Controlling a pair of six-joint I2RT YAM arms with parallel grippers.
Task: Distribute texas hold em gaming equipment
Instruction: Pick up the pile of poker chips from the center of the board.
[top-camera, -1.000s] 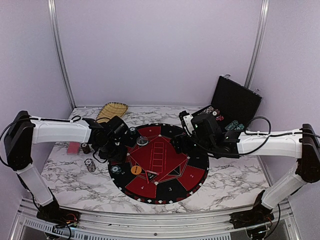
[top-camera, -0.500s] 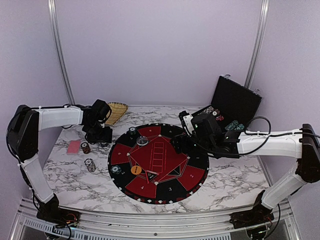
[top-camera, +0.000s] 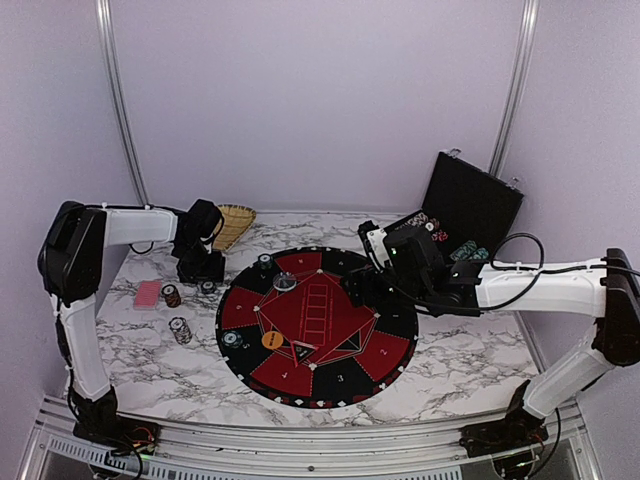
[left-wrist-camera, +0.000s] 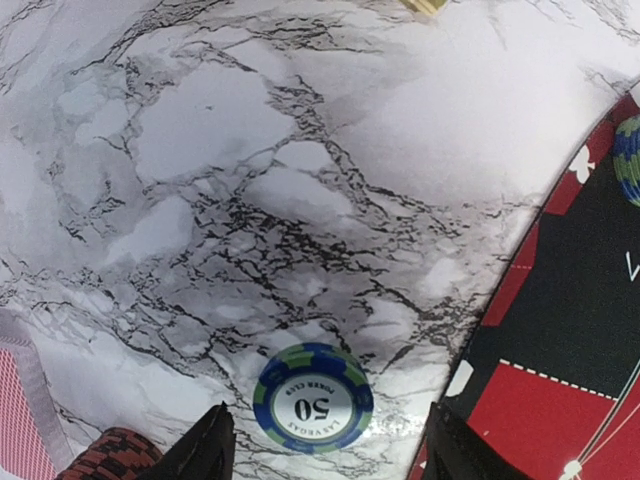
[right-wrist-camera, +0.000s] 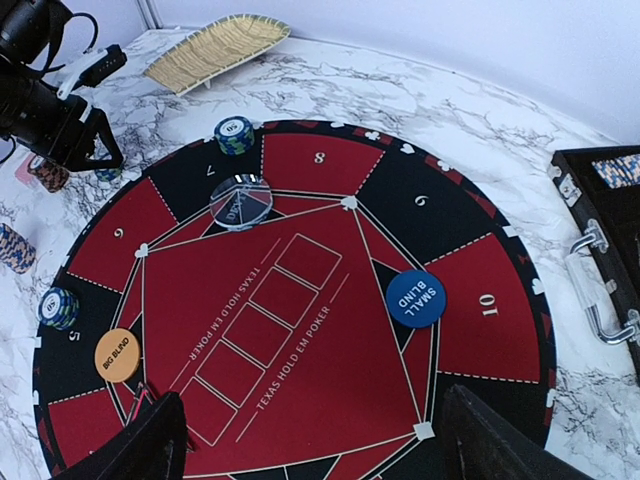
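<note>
Here, the left claw (left-wrist-camera: 327, 440) is spread, straddling without touching a blue-green poker chip (left-wrist-camera: 313, 393). The chip lies flat on the marble desk (left-wrist-camera: 200, 150), just off the round mat (right-wrist-camera: 300, 330) at its ten o'clock. The right claw (right-wrist-camera: 312, 400) hangs spread wide above the mat, where an orange disc (right-wrist-camera: 118, 355), a blue disc (right-wrist-camera: 416, 299) and a clear disc (right-wrist-camera: 240, 202) lie.

Bright even light, soft shadows, marble table (left-wrist-camera: 200, 130) slightly washed out, poker chip (left-wrist-camera: 313, 407) lettering crisp
</note>
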